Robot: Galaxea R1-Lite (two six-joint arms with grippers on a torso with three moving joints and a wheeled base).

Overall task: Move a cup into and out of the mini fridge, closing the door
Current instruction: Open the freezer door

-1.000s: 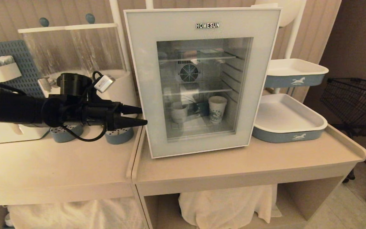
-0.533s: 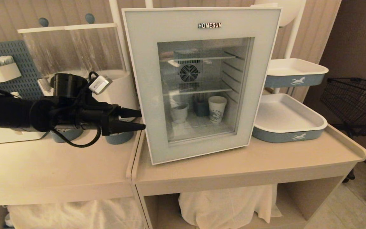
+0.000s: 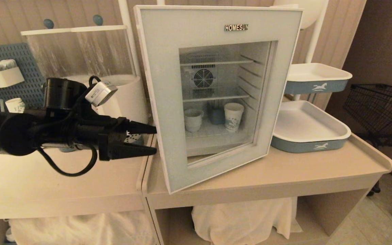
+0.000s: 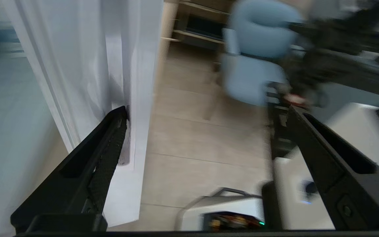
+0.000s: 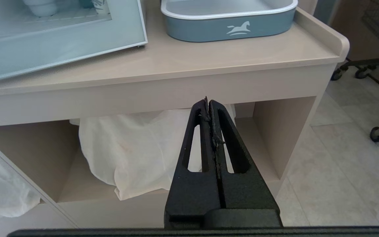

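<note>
The left gripper [image 3: 150,139] reaches in level from the left with its fingers [image 4: 107,158] spread wide, the tips at the free left edge of the door [image 3: 163,102]; in the left wrist view one finger lies inside the handle recess in the edge of the mini fridge's door, touching the white edge, while the other finger stands well clear on the outer side. Nothing is pinched between them. The door hangs partly open, its left edge swung toward the camera and its bottom corner near the front rim of the desk [image 3: 284,170]. Through the glass, the cup [image 3: 193,119] sits on the fridge's floor at the left, with a small blue cup [image 3: 217,115] behind it and a taller printed paper cup [image 3: 233,116] to its right. Just right of the fridge lies a blue-sided tray [image 3: 310,136], with a second tray [image 3: 316,80] above it on a stand; behind the left arm stands a clear-walled container [image 3: 80,54]. The right gripper [image 5: 208,102] hangs low in front of the desk's open shelf, fingers pressed together and empty, pointing at a white cloth [image 5: 127,154]. Compared with a second ago, the door has swung out further and the left gripper has drawn back with it.
</note>
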